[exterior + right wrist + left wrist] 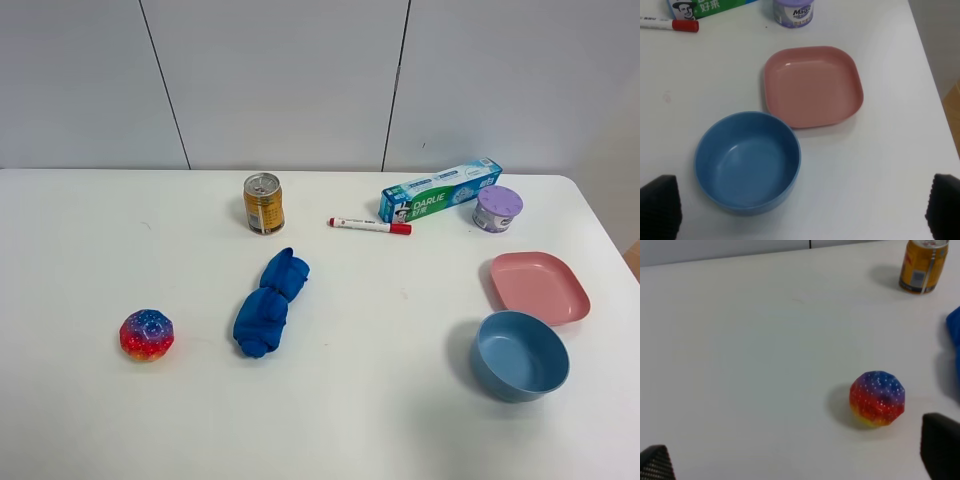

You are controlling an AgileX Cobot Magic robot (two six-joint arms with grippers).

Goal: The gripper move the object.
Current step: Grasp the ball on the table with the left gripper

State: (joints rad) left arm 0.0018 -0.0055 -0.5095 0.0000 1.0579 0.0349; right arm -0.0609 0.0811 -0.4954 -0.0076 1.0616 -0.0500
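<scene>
A rainbow ball (147, 334) lies at the table's left front; in the left wrist view the ball (877, 398) is near one fingertip (940, 450). My left gripper (797, 460) is open and empty, well above the table. A crumpled blue cloth (269, 302) lies mid-table. A blue bowl (519, 355) and a pink plate (538, 286) sit at the right. My right gripper (802, 207) is open and empty, above the table by the blue bowl (747, 162) and the pink plate (812, 85). Neither arm shows in the exterior high view.
A gold can (263, 203), a red-capped marker (370, 225), a toothpaste box (440, 189) and a purple-lidded tub (497, 208) stand along the back. The table's right edge (600, 230) runs close to the plate.
</scene>
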